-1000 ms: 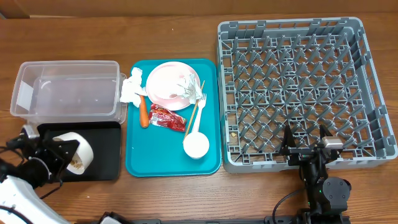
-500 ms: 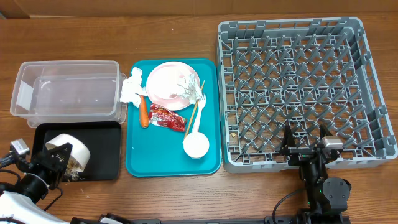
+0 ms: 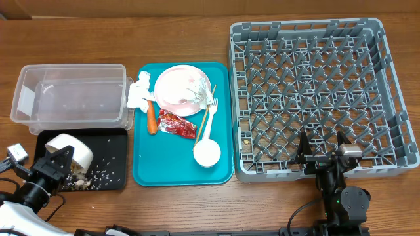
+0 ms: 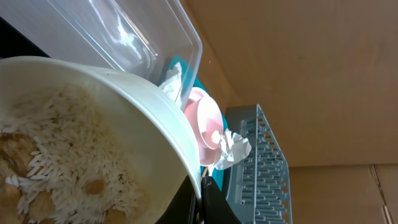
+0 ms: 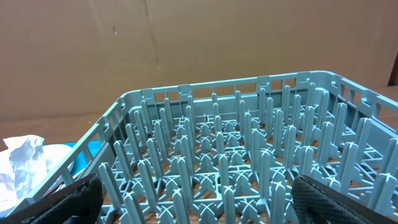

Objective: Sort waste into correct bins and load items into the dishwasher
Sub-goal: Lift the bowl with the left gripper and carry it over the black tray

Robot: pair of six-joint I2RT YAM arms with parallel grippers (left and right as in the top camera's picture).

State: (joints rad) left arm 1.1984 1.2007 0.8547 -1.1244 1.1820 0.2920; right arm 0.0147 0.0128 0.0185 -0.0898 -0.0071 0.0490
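Tipping the white bowl (image 3: 72, 151) over the black tray (image 3: 113, 141)!
Left gripper (image 3: 60, 164) clamps its rim (rice (image 3: 98, 176) along the near edge); right gripper (image 3: 321, 148) gapes wide at the rack's (image 3: 394, 72) near wall.

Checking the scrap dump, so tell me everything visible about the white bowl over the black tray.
The white bowl, smooth and plain, is tipped on its side above the left end of the black tray, held by the left claw. Inside are rice grains and beige lumps; spilled grains dot the tray below.

text: none legible | red wrapper (image 3: 176, 124) — print too small (blurred)
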